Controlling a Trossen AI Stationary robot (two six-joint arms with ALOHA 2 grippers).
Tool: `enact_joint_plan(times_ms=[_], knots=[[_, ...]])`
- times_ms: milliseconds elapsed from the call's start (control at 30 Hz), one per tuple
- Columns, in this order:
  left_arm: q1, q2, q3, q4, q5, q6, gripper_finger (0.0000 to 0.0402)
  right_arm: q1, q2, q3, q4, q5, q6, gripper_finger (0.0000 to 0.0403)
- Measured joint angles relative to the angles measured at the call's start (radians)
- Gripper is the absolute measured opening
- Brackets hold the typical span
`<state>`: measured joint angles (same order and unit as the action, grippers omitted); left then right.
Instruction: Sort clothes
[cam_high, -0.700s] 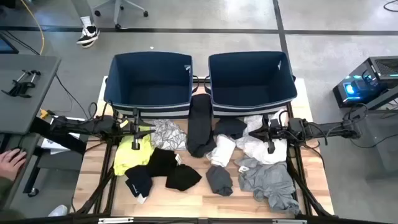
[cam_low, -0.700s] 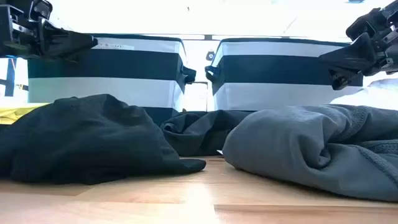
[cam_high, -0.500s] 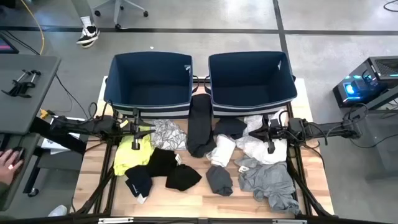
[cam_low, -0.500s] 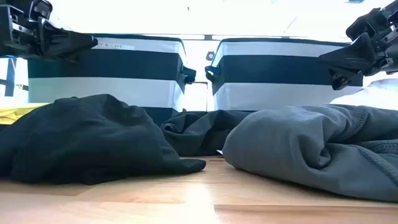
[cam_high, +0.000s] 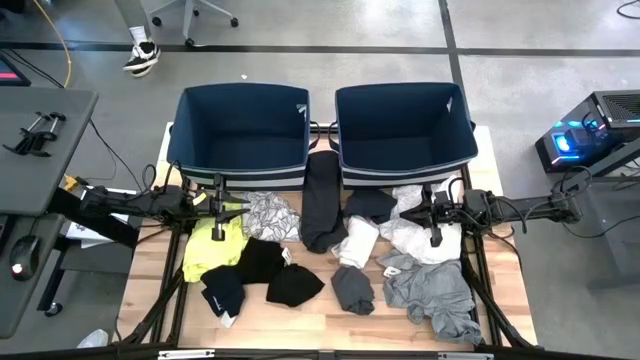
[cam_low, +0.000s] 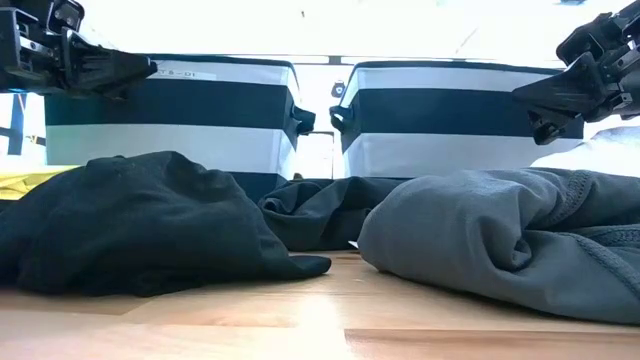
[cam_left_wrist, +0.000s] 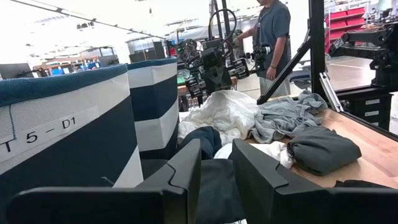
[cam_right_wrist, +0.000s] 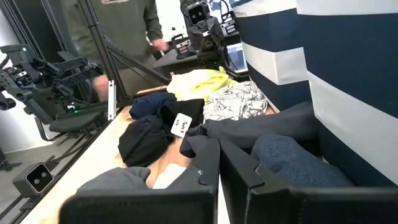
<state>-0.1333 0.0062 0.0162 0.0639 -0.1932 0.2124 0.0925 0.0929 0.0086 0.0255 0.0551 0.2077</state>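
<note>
Several small garments lie loose on the wooden table: a neon yellow one (cam_high: 203, 248), a patterned grey-white one (cam_high: 270, 213), a long black one (cam_high: 321, 200), white ones (cam_high: 415, 238), a grey one (cam_high: 438, 292) and black ones (cam_high: 262, 262). My left gripper (cam_high: 240, 207) hovers over the yellow and patterned garments, pointing toward the table's right. Its fingers are a little apart (cam_left_wrist: 216, 163) and empty. My right gripper (cam_high: 406, 212) hovers over the white garments, pointing toward the table's left. Its fingers are together (cam_right_wrist: 220, 155) and empty.
Two large dark blue fabric bins stand side by side at the table's far edge, the left bin (cam_high: 240, 168) and the right bin (cam_high: 405, 168). A strip of bare wood (cam_high: 300, 325) runs along the near edge. A person (cam_left_wrist: 273, 31) stands beyond the table.
Both arms have kept still and the garments have not moved. A person's hand at the desk left of the table has drawn back out of the high view.
</note>
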Motion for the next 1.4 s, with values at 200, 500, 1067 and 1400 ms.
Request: enact_joint_plan(times_ms=[200,500,1067,1400], knots=[[0.0,0.0,0.0,0.0,0.0,0.0,0.0079,0.0,0.0,0.0,0.0,0.0,0.0,0.0],[0.0,0.0,0.0,0.0,0.0,0.0,0.0079,0.0,0.0,0.0,0.0,0.0,0.0,0.0],[0.001,0.004,0.0,0.06,0.002,0.114,0.0079,0.0,0.0,0.0,0.0,0.0,0.0,0.0],[0.0,0.01,0.0,0.263,0.043,-0.025,0.0079,0.0,0.0,0.0,0.0,0.0,0.0,0.0]])
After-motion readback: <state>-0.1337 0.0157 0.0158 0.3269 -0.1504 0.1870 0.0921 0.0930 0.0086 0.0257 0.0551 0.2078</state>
